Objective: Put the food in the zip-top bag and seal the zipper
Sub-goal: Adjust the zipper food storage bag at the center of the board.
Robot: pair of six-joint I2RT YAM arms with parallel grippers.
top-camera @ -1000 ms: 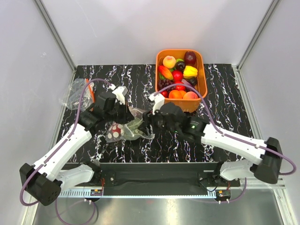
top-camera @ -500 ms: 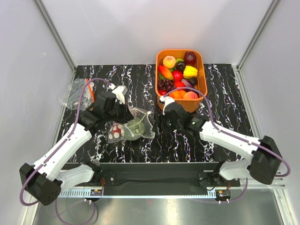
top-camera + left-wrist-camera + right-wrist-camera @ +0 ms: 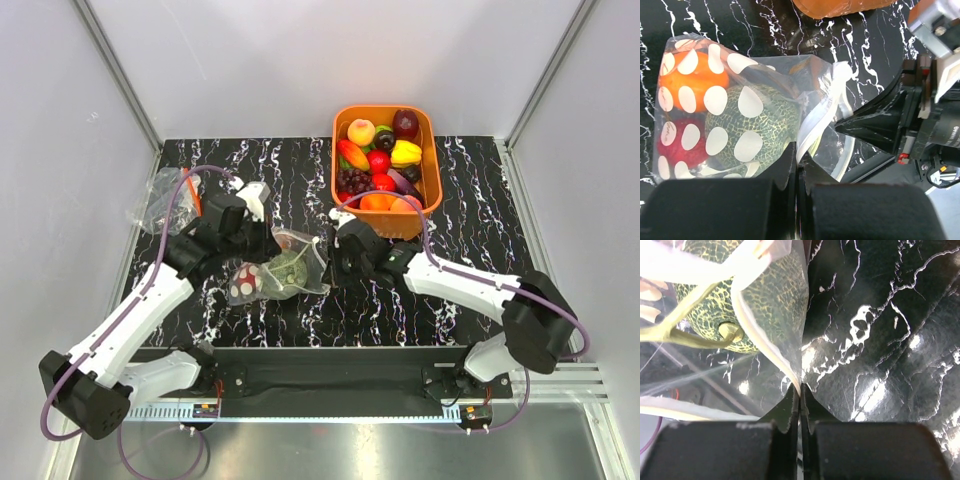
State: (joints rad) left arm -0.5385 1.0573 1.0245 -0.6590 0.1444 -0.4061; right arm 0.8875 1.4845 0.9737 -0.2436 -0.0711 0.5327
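Observation:
The zip-top bag, clear with white dots, lies on the black marbled table between my two arms. Inside it are the green netted melon, an orange fruit and a red fruit. My left gripper is shut on the bag's mouth edge beside the melon. My right gripper is shut on the pale zipper at the other side of the mouth. In the top view the left gripper and right gripper flank the mouth, which gapes between them.
An orange basket of toy fruit stands at the back right, just behind the right arm. A crumpled clear plastic wrapper lies at the left table edge. White walls enclose the table on three sides.
The right gripper, open over the bag a second ago, came down, then closed on the bag's mouth edge. The left gripper has kept its hold.

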